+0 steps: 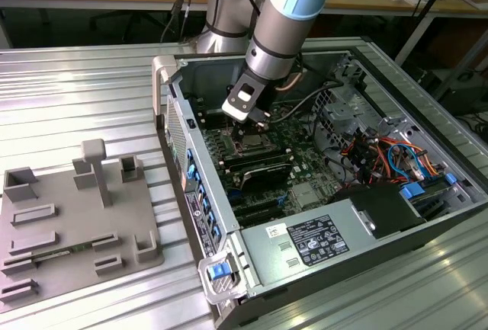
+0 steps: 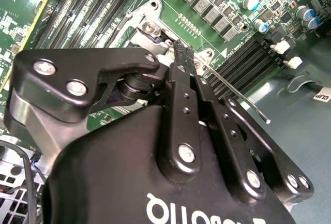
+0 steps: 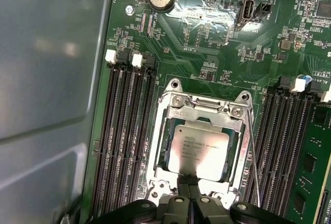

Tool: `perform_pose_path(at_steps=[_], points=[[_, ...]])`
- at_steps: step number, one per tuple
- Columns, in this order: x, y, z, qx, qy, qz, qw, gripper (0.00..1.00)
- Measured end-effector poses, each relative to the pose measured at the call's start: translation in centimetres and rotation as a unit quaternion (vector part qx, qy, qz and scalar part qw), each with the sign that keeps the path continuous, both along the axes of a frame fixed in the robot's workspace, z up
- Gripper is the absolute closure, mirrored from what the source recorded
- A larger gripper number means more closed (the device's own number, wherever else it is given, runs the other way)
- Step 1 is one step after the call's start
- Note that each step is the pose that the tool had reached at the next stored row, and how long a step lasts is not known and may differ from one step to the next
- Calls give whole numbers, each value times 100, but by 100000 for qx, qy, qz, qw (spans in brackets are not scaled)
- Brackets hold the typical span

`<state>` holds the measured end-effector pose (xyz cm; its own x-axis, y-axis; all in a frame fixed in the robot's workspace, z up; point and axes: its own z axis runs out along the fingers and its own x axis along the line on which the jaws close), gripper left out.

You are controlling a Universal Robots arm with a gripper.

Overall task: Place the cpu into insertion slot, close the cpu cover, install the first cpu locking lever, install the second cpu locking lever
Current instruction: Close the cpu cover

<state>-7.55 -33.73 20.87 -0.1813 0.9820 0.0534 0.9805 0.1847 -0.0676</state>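
Black two-finger gripper [image 3: 189,187], fingertips pressed together with nothing visible between them, sits at the edge of the thin square silver cpu cover [image 3: 207,111]. The cover lies flat around the silvery-grey square cpu [image 3: 199,149], which is seated in the dark insertion slot [image 3: 166,146]. A thin steel wire lever [image 3: 253,157] runs just beside it on the green motherboard [image 3: 207,43].

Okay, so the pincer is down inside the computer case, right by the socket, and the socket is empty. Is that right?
Not quite: the socket is not empty. The first wrist view shows the cpu lying in it. The rest holds: the pincer is down inside the case, right by the socket.
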Motion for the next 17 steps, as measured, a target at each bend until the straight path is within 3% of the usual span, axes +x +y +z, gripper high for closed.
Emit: perform_pose_path(at_steps=[9, 13, 17], points=[[0, 1, -22, 135, 4, -1, 100000, 89], [0, 1, 88, 135, 5, 2, 100000, 89], [45, 1, 105, 131, 4, 13, 100000, 89]])
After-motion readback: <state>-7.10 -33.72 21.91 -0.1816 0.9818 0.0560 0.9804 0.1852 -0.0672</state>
